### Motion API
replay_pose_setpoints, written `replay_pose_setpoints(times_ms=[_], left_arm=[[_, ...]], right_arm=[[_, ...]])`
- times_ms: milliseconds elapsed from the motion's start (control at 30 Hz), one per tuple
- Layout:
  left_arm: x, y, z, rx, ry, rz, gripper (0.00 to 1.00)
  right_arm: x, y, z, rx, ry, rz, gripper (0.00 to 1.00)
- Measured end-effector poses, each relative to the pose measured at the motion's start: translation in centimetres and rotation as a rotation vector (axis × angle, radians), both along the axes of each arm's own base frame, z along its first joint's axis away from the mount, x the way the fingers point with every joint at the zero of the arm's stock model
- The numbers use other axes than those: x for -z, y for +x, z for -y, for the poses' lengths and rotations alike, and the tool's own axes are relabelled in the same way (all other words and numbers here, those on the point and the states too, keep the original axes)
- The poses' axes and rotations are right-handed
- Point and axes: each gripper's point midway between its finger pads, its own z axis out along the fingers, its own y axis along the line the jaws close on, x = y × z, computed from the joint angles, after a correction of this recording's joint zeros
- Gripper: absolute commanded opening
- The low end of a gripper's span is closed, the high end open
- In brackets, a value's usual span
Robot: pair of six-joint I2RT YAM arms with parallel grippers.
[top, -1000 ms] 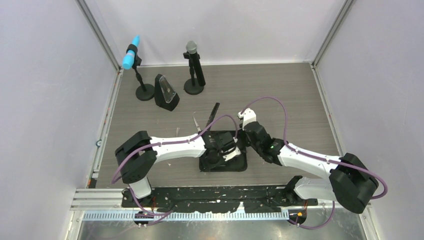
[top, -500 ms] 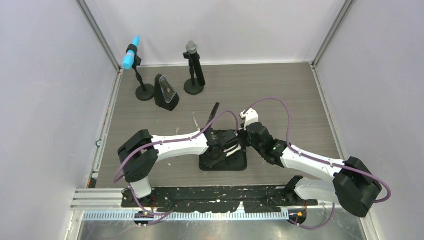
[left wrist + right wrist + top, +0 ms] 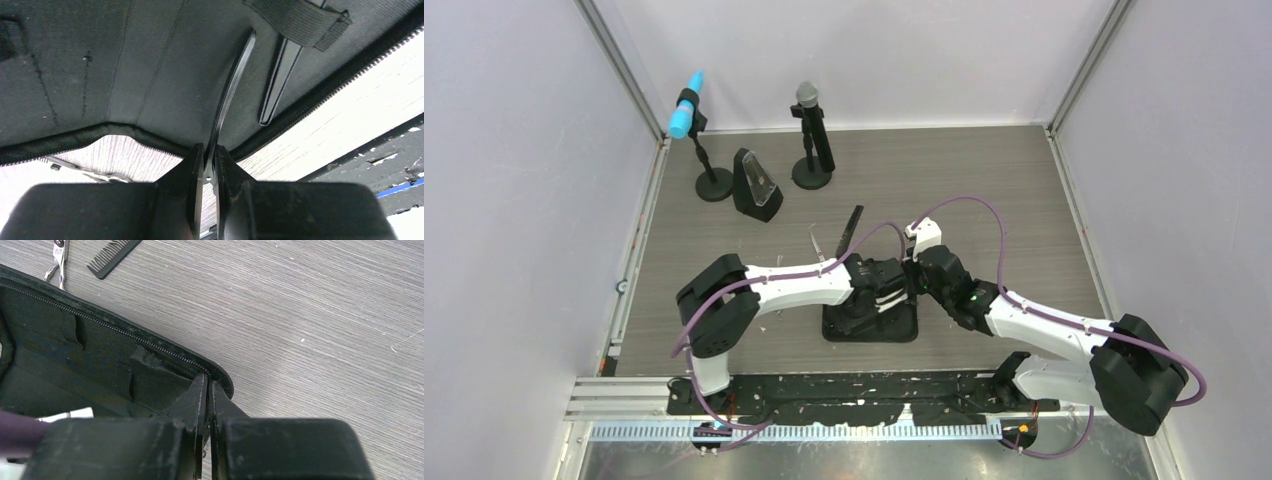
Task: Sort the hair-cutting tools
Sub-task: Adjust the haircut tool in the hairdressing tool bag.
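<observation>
The black pouch [image 3: 871,330] lies open at the table's near middle. My left gripper [image 3: 210,149] is shut on a thin black hair clip [image 3: 231,90] that reaches over the pouch's inner lining [image 3: 125,60]. A second hair clip [image 3: 280,80] sits tucked under an elastic band [image 3: 300,20] inside. My right gripper [image 3: 209,377] is shut on the pouch's zippered rim [image 3: 150,347] at its right corner. Beyond the pouch lie small silver scissors [image 3: 817,245] [image 3: 60,255] and the black comb [image 3: 852,225] [image 3: 112,255].
A blue-headed microphone [image 3: 686,105] and a grey-headed one [image 3: 807,97] stand on round bases at the back left. A black wedge-shaped holder [image 3: 756,187] stands between them. Grey walls close in the table's sides and back.
The left arm has reached slightly forward over the pouch, carrying the hair clip. The right gripper has stayed in place, still holding the rim.
</observation>
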Motion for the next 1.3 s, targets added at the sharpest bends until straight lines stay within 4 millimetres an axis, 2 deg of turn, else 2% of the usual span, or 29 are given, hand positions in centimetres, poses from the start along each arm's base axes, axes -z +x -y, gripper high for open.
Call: replay_pose_setpoints(times_ms=[300, 800, 1300], left_arm=[[0.1, -1.3, 0.7, 0.059, -0.021, -0.047, 0.03], [0.3, -1.3, 2.0, 0.098, -0.059, -0.058, 0.03], [1.0, -1.7, 3.6, 0.028, -0.082, -0.091, 0.06]], right_arm=[[0.1, 0.0, 0.1, 0.006, 0.012, 0.002, 0.05], [0.1, 0.0, -0.1, 0.009, 0.043, -0.005, 0.05], [0.8, 0.1, 0.7, 0.062, 0.069, -0.024, 0.05]])
